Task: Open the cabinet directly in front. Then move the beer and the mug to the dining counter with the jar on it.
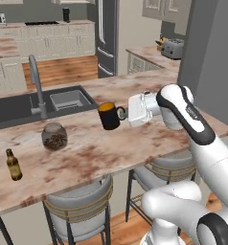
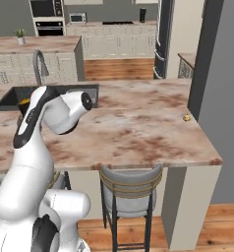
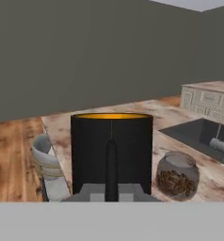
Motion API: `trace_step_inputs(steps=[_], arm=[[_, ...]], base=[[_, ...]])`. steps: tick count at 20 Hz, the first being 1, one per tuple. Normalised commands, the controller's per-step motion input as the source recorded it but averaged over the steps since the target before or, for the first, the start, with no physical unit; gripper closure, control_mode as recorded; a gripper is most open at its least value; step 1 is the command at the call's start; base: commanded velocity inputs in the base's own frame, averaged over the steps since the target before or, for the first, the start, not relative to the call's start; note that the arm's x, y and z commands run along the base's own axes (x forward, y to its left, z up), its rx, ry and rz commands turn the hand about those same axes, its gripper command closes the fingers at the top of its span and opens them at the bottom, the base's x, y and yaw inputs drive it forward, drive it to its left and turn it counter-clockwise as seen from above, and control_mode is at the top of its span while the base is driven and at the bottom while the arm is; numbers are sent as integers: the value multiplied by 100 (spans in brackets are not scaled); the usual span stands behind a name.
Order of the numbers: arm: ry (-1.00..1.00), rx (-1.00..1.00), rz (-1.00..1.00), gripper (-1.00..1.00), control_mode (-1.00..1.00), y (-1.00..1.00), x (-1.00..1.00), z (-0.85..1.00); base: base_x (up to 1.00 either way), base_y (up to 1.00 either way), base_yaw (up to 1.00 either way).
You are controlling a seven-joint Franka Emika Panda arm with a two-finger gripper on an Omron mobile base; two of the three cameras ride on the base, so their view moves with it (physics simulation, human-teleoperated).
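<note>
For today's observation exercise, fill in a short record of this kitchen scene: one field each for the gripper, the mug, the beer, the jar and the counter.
gripper: shut on the mug's handle, above the counter
mug: held upright, well above the slab
beer: standing upright on the counter, near its front edge
jar: on the counter, between beer and mug
dining counter: marbled slab with sink and faucet, stools beneath
</note>
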Motion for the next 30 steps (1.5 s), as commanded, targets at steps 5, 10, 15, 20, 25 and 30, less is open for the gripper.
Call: trace_step_inputs(steps=[5, 10, 15, 20, 25, 30], arm=[[14, -25, 0, 100, -100, 59, 8, -25], [15, -5, 0, 100, -100, 6, 37, -15], [3, 7, 0, 100, -100, -12, 27, -24], [-10, 6, 0, 100, -100, -3, 26, -42], [0, 0, 0, 100, -100, 0, 71, -24], [0, 3, 0, 100, -100, 0, 17, -9]], base=[[0, 0, 0], [0, 0, 0], [0, 0, 0], [0, 0, 0], [0, 0, 0], [0, 0, 0]])
